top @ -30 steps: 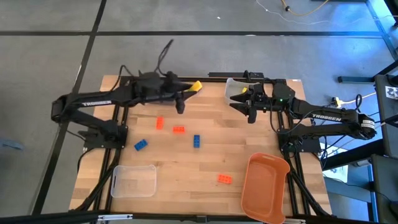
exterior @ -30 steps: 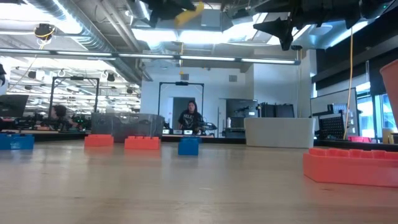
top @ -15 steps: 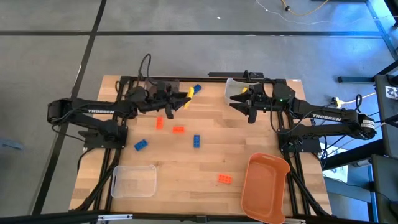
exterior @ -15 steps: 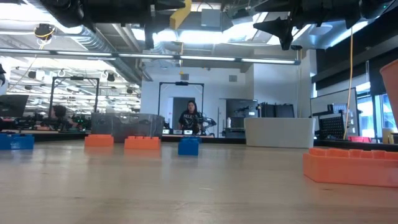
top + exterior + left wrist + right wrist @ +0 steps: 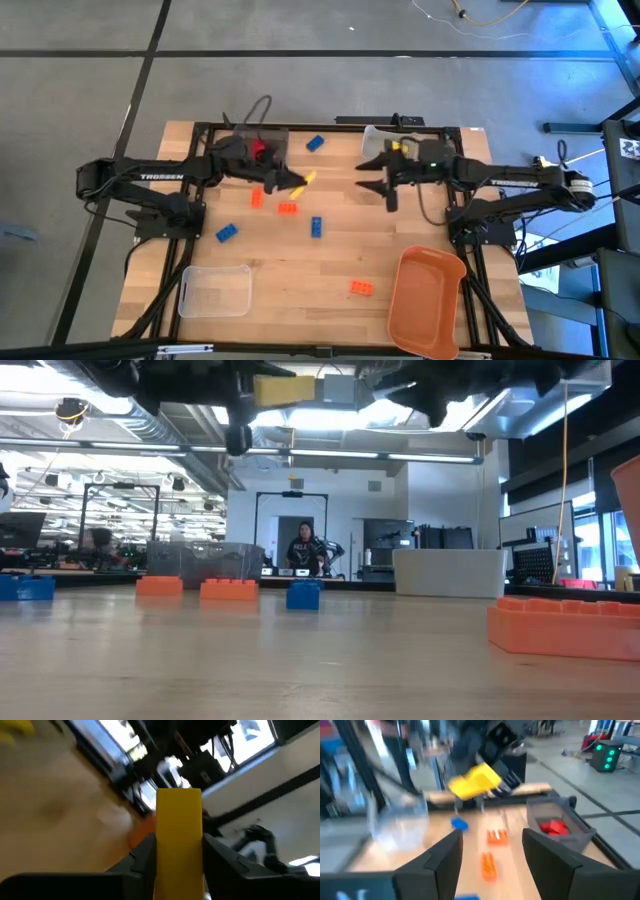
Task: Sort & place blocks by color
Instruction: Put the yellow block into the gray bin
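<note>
My left gripper [image 5: 298, 182] hovers over the far middle of the table, shut on a yellow block [image 5: 308, 178], which also shows high in the low view [image 5: 283, 390] and in the right wrist view [image 5: 475, 781]. My right gripper [image 5: 386, 187] is open and empty, a little to the right of it, facing it. Loose on the wood lie orange blocks [image 5: 256, 198] [image 5: 288, 208] [image 5: 361, 288] and blue blocks [image 5: 315, 143] [image 5: 317, 227] [image 5: 227, 232]. A red block [image 5: 258, 148] lies in the dark bin [image 5: 272, 140]. My left gripper pinches the yellow block between its two fingers [image 5: 142, 855], one on each long side [image 5: 179, 845]. The fingers reach in from the table's left, roughly level. The block's free end [image 5: 179, 800] sticks out past the fingertips, and the block is lifted clear of the table.
A clear bin [image 5: 215, 290] sits at the near left, an orange bin [image 5: 428, 300] at the near right, and another clear bin [image 5: 376, 140] at the far edge behind my right gripper. Bare wood shows in the table's middle between the scattered blocks.
My left gripper has carried the yellow block from the far edge toward the table's middle, uncovering the blue block and the dark bin there. My right gripper has moved toward the left and near side, turning to face the left gripper.
</note>
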`<state>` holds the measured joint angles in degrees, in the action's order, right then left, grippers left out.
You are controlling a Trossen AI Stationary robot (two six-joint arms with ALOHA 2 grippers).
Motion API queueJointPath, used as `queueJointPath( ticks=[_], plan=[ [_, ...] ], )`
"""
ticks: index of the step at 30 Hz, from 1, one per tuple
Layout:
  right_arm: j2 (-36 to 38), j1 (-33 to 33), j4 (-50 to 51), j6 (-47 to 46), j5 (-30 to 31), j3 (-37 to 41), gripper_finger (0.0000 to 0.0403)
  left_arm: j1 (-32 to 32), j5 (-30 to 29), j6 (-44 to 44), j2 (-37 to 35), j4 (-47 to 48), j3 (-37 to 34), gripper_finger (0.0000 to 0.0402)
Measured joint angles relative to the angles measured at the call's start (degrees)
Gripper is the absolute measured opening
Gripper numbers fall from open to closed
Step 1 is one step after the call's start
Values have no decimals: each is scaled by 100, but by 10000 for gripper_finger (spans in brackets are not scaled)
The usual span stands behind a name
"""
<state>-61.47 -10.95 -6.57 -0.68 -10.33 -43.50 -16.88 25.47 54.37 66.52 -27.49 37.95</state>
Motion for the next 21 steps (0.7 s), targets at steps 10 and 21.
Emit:
queueJointPath(
  ticks=[10,21],
  plan=[
    [-1573,536,253,1049,-165,-1261,207,202,1027,1157,133,-33,14,115],
    [-2554,644,269,1468,-586,-2154,207,558,1070,1159,488,-80,14,115]
  ],
)
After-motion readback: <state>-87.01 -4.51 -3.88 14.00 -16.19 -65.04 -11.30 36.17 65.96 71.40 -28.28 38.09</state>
